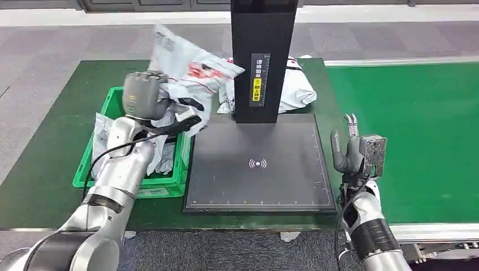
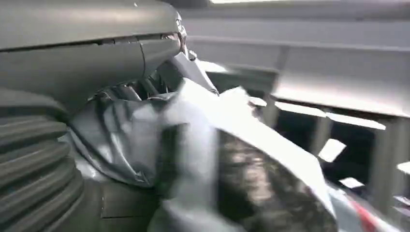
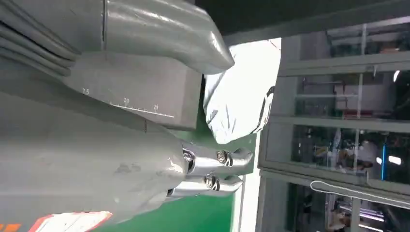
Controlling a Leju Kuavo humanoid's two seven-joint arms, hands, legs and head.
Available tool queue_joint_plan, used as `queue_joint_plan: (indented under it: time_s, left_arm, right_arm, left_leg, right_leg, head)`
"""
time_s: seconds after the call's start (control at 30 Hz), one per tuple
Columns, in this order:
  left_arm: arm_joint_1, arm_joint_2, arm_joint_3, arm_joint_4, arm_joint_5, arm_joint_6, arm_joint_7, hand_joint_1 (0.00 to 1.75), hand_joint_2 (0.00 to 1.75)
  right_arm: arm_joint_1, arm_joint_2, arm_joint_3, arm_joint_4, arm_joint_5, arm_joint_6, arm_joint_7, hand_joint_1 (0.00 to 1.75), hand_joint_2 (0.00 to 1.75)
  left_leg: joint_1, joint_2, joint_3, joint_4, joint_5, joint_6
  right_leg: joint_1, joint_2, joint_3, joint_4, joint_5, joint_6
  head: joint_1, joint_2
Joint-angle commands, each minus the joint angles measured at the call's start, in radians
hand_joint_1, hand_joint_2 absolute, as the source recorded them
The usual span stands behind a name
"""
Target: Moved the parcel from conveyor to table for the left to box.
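My left robot hand (image 1: 148,96) is clamped on the white poly-mailer parcel (image 1: 189,65), upper left of the head frame, with the bag crumpled up above the green crate (image 1: 113,104). In the left wrist view the plastic bunches right against my fingers (image 2: 140,89) and blurs. The grip looks to be on the bag's lower edge only, so most of it flaps free above.

My right robot hand (image 1: 345,148) hangs at the right of the frame, fingers apart and pointing up, holding nothing, just beside the black scanner pad (image 1: 257,186) and at the edge of the green conveyor (image 1: 418,141).

Risks, as I judge them: slick film pinched at one edge could slide out of my hand, and the parcel would land on the pad or the green bench (image 1: 45,169) instead of in the crate. The loose end sits close to the black scanner post (image 1: 263,56) and could catch on it. The crate already holds parcels (image 1: 101,132), so this one may perch on top and spill over.

Another white parcel (image 1: 296,87) lies behind the post.

Writing: a yellow-and-white label on the post, characters too small to read; red print on the parcel, illegible; a wireless symbol mid-pad.
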Motion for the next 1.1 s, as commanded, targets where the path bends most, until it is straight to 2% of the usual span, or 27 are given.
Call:
queue_joint_plan:
  time_s: [0.03,0.07,0.17,0.2,0.23,0.27,0.3,0.33,0.37,0.43,0.5,0.6,0.7,0.87,0.9,1.1]
  left_arm:
    - [0.069,0.036,0.389,-0.235,-0.072,0.001,-0.062,1.75,1.75]
    - [0.072,0.044,0.399,-0.237,-0.072,0.001,-0.071,1.75,1.75]
    - [0.083,0.107,0.329,-0.178,-0.177,0.001,0.116,1.75,1.75]
    - [0.02,0.177,0.241,0.097,-0.159,0.001,0.25,1.75,1.75]
    - [-0.011,0.204,0.191,0.207,-0.15,0.001,0.311,1.75,1.75]
    - [-0.011,0.204,0.191,0.207,-0.15,0.001,0.311,1.75,1.75]
    - [-0.041,0.221,0.148,0.322,-0.177,0.001,0.368,1.41,1.75]
    - [-0.072,0.207,0.171,0.425,-0.05,-0.127,0.233,0.0,1.75]
    - [-0.063,0.21,0.107,0.456,-0.039,-0.3,0.164,0.0,1.75]
    - [-0.035,0.198,0.058,0.464,0.013,-0.463,0.068,0.0,1.75]
    - [-0.019,0.185,-0.013,0.465,0.035,-0.568,0.031,0.0,1.75]
    - [-0.006,0.172,-0.088,0.453,0.067,-0.601,0.011,0.0,1.75]
    - [0.002,0.174,-0.134,0.431,0.152,-0.613,-0.021,0.0,1.75]
    - [0.007,0.193,-0.168,0.386,0.26,-0.607,-0.049,0.0,1.75]
    - [0.011,0.198,-0.17,0.368,0.285,-0.582,-0.053,0.0,0.0]
    - [0.039,0.221,-0.167,0.303,0.422,-0.502,-0.055,0.0,0.0]
  right_arm:
    - [-0.002,-0.012,0.027,-0.024,0.0,0.004,0.018,0.0,0.0]
    - [0.001,-0.013,0.027,-0.028,0.0,0.004,0.02,0.0,0.0]
    - [0.004,-0.021,0.032,-0.032,0.001,0.007,0.031,0.0,0.0]
    - [0.013,-0.03,0.029,-0.039,0.001,0.01,0.031,0.0,0.0]
    - [0.016,-0.034,0.025,-0.044,0.0,0.013,0.033,0.0,0.0]
    - [0.016,-0.034,0.025,-0.044,0.0,0.013,0.033,0.0,0.0]
    - [0.019,-0.04,0.02,-0.047,0.001,0.019,0.038,0.0,0.0]
    - [0.013,-0.044,0.017,-0.045,0.003,0.027,0.042,0.0,0.0]
    - [0.005,-0.054,0.015,-0.041,0.007,0.045,0.043,0.0,0.0]
    - [-0.001,-0.056,0.004,-0.044,0.013,0.064,0.05,0.0,0.0]
    - [0.009,-0.062,-0.007,-0.059,0.022,0.079,0.066,0.0,0.0]
    - [0.029,-0.062,-0.02,-0.082,0.038,0.087,0.084,0.0,0.0]
    - [0.053,-0.062,-0.027,-0.108,0.044,0.091,0.095,0.0,0.0]
    - [0.068,-0.064,-0.028,-0.12,0.048,0.092,0.101,0.0,0.0]
    - [0.072,-0.064,-0.028,-0.123,0.048,0.093,0.102,0.0,0.0]
    - [0.089,-0.059,-0.033,-0.138,0.048,0.093,0.103,0.0,0.0]
  left_leg:
    - [0.0,0.006,0.003,-0.001,-0.002,0.001]
    - [0.001,0.007,0.004,-0.001,-0.002,0.001]
    - [0.0,0.004,0.001,0.0,-0.001,0.0]
    - [0.0,0.005,0.002,-0.001,-0.002,0.001]
    - [0.0,0.004,0.005,-0.002,-0.001,0.0]
    - [0.0,0.002,0.003,-0.001,-0.001,0.001]
    - [0.0,-0.002,0.002,-0.001,0.0,0.001]
    - [-0.001,-0.002,0.002,-0.001,0.0,0.001]
    - [-0.001,-0.002,0.001,-0.001,0.0,0.001]
    - [-0.001,-0.002,0.001,0.0,0.0,0.001]
    - [-0.002,-0.003,0.001,0.0,0.001,0.001]
    - [-0.001,-0.007,0.002,0.0,0.001,0.002]
    - [-0.002,-0.007,0.001,-0.001,0.001,0.002]
    - [-0.003,-0.011,0.003,-0.001,0.001,0.003]
    - [-0.003,-0.014,0.001,-0.001,0.001,0.003]
    - [-0.002,-0.011,0.002,-0.001,0.001,0.005]
  right_leg:
    - [0.0,0.001,0.002,-0.001,0.0,0.0]
    - [0.001,0.0,0.003,-0.001,-0.001,0.0]
    - [0.0,0.0,0.001,-0.001,-0.001,0.0]
    - [0.0,-0.001,0.002,-0.001,-0.001,-0.001]
    - [0.001,-0.003,0.005,-0.002,-0.001,-0.001]
    - [0.0,-0.003,0.003,-0.001,-0.001,-0.001]
    - [0.0,-0.008,0.004,-0.001,-0.001,-0.001]
    - [0.0,-0.008,0.004,-0.001,-0.002,-0.001]
    - [0.0,-0.007,0.003,-0.001,-0.001,0.0]
    - [0.0,-0.009,0.002,-0.002,-0.001,0.0]
    - [0.0,-0.008,0.002,-0.002,-0.001,0.0]
    - [0.0,-0.014,0.005,-0.002,-0.002,0.001]
    - [-0.002,-0.012,0.004,-0.002,-0.001,0.001]
    - [-0.002,-0.019,0.008,-0.003,-0.003,0.003]
    - [-0.002,-0.019,0.008,-0.003,-0.003,0.004]
    - [-0.001,-0.019,0.009,-0.003,-0.003,0.004]
  head:
    - [0.0,0.0]
    - [0.0,0.0]
    - [0.0,0.0]
    - [0.0,0.0]
    - [0.0,0.0]
    - [0.0,0.0]
    - [0.0,0.0]
    - [0.0,0.0]
    - [0.0,0.0]
    - [0.0,0.0]
    - [0.0,0.0]
    - [0.0,0.0]
    - [0.0,0.0]
    - [0.0,0.0]
    - [0.0,0.0]
    - [0.0,0.0]
